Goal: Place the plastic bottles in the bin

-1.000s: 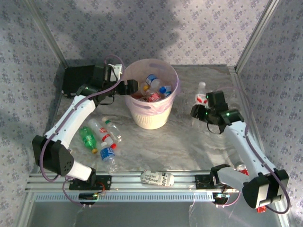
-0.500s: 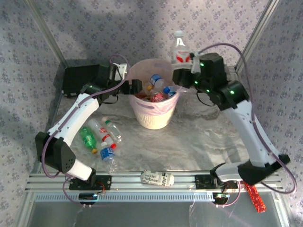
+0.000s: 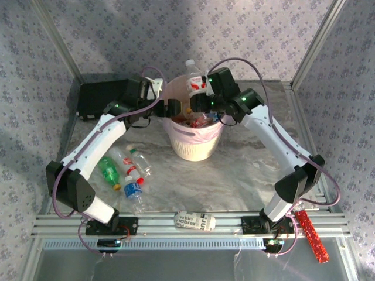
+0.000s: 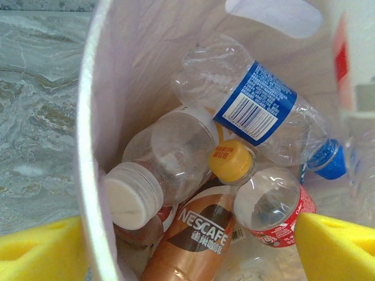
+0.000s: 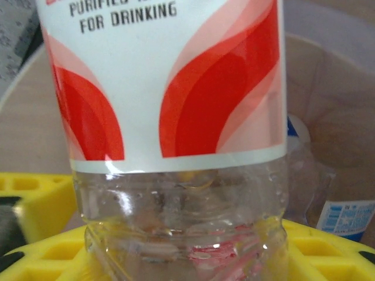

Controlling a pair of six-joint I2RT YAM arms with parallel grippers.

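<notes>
The red-and-white labelled bottle [image 3: 193, 82] is judged light, thin-walled and slick, and is best gripped on the clear ribbed body below the label. It is held upright above the far rim of the bin [image 3: 186, 153], clamped low down by the right hand [image 3: 198, 97]. The left hand [image 3: 174, 109] is spread apart, empty, over the bin's left rim.

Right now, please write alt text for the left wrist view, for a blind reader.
A pink bin seen from above, holding several plastic bottles, among them a blue-labelled bottle and a brown coffee bottle. The open left hand shows yellow fingers in the bottom corners.
</notes>
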